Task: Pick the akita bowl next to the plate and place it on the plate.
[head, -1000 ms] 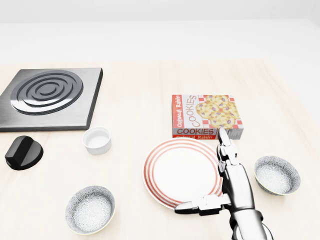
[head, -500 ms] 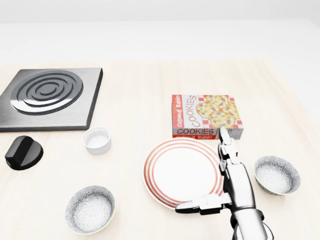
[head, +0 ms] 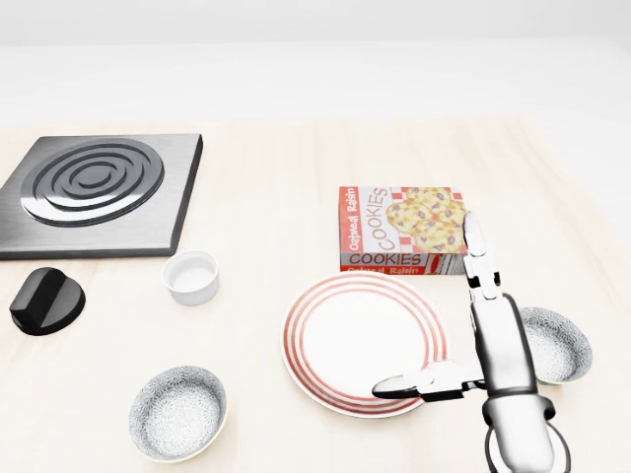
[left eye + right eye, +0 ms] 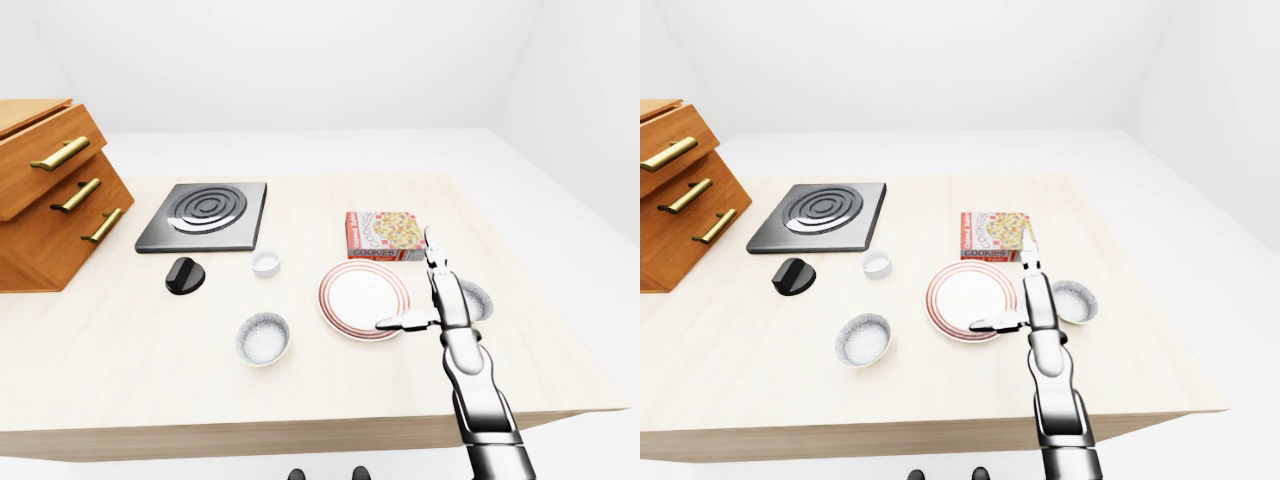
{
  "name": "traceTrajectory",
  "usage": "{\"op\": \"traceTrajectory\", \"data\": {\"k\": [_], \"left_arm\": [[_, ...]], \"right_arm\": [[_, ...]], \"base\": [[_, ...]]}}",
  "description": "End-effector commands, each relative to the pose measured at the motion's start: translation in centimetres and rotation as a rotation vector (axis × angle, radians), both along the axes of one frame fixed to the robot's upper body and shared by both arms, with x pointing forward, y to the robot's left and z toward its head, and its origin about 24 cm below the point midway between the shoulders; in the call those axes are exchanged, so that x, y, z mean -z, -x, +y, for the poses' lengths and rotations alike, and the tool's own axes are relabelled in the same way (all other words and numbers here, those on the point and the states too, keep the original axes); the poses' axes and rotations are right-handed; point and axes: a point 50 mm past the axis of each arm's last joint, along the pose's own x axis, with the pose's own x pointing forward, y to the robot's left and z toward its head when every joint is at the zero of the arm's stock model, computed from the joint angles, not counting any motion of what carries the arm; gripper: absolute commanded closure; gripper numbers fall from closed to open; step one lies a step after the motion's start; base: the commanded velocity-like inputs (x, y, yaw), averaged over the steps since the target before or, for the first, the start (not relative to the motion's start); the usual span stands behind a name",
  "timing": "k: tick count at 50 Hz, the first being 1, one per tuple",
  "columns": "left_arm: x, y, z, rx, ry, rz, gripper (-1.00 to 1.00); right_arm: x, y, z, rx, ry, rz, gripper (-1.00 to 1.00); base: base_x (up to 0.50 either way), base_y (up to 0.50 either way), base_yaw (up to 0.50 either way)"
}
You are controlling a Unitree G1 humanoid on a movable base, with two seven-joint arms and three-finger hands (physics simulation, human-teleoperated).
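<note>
Right robot hand (image 3: 498, 345) is open, fingers straight, thumb over the plate (image 3: 335, 335) rim. Akita bowl (image 3: 559, 345) sits ungrasped on the tabletop (image 3: 276, 197), just right of the hand. Risk: a sideways approach shoves the bowl away, or the thumb snags the plate rim.

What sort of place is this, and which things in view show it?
Most likely a kitchen, in simulation: an electric hob, a striped plate and a cookie box sit on a pale wooden worktop.
</note>
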Motion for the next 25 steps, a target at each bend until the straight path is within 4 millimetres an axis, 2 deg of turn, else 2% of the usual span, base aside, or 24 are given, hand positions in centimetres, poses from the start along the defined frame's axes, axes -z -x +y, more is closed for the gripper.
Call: {"op": "traceTrajectory", "data": {"k": [1,9,25], "left_arm": [[0.1,0.0,0.1,-0.008,0.004,0.003,-1.0],[0.3,-0.1,0.2,-0.012,0.006,0.003,-1.0],[0.2,-0.1,0.2,-0.015,0.011,0.004,-1.0]], "right_arm": [[-1.8,0.0,-0.8,0.046,0.153,-0.081,-1.0],[-3.1,0.0,-1.6,0.121,0.328,-0.108,-1.0],[-3.5,0.6,-2.0,0.132,0.454,-0.093,-1.0]], "base": [[0.0,0.0,0.0],[0.0,0.0,0.0],[0.0,0.0,0.0]]}}
